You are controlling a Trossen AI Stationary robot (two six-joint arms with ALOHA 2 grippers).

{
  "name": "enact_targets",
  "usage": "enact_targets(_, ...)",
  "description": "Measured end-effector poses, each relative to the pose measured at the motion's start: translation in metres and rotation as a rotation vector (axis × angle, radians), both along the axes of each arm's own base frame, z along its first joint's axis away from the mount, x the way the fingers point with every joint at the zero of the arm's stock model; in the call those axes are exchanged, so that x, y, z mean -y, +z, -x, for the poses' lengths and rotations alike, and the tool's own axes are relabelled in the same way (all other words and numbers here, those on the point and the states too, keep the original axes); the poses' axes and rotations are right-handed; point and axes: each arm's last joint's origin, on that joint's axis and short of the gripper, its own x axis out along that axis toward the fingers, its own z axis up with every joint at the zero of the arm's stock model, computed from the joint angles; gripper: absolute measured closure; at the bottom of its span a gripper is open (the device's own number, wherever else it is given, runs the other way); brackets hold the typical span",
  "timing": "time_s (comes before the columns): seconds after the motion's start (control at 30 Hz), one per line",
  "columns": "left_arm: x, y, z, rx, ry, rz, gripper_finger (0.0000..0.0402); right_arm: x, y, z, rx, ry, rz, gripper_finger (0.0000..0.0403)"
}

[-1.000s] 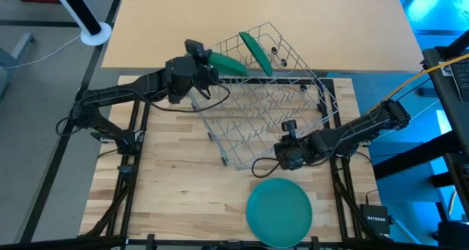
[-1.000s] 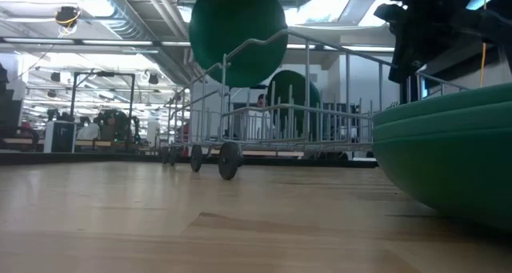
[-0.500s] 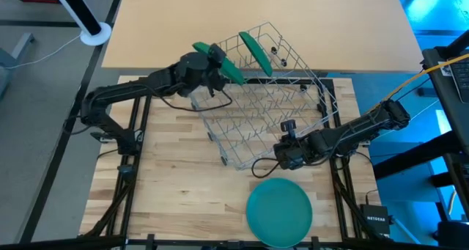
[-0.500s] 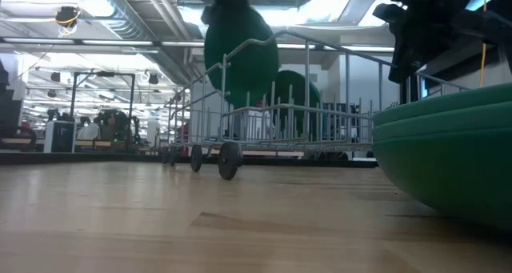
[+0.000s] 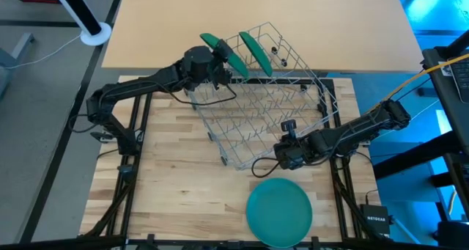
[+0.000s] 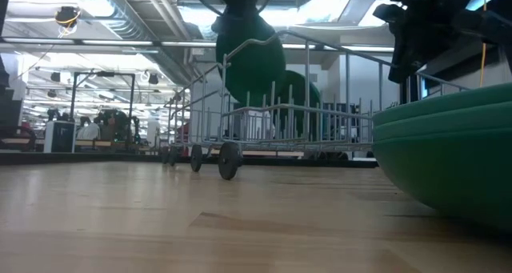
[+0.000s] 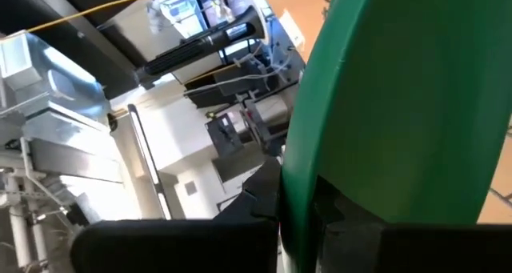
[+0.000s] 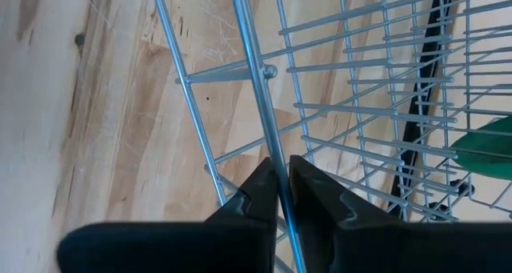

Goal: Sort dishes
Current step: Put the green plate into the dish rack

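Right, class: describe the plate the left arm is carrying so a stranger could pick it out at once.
Find the silver wire rack in the middle of the table and look to its far left corner. There the left end effector is shut on a dark-green plate held on edge above the rim. Unlike the plate already slotted in the rack or the stack lying flat near the front, it hangs in the air.

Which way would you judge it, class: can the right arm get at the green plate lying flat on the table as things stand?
Probably not yet: the right gripper is shut on the dish rack's wire, though the plate lies close and uncovered.
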Motion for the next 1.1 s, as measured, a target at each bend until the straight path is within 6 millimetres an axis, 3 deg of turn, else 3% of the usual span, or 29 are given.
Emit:
enact_targets(0.7,-0.020,-0.008,0.008,-0.006,-0.030,0.087,0.0400,0.000,0.000,0.000,-0.001,0.000,0.000,0.0368)
enact_targets(1.1,-0.029,-0.023,0.000,-0.126,-0.064,0.060,0.0400,0.000,0.000,0.000,0.000,-0.001,0.000,0.0368)
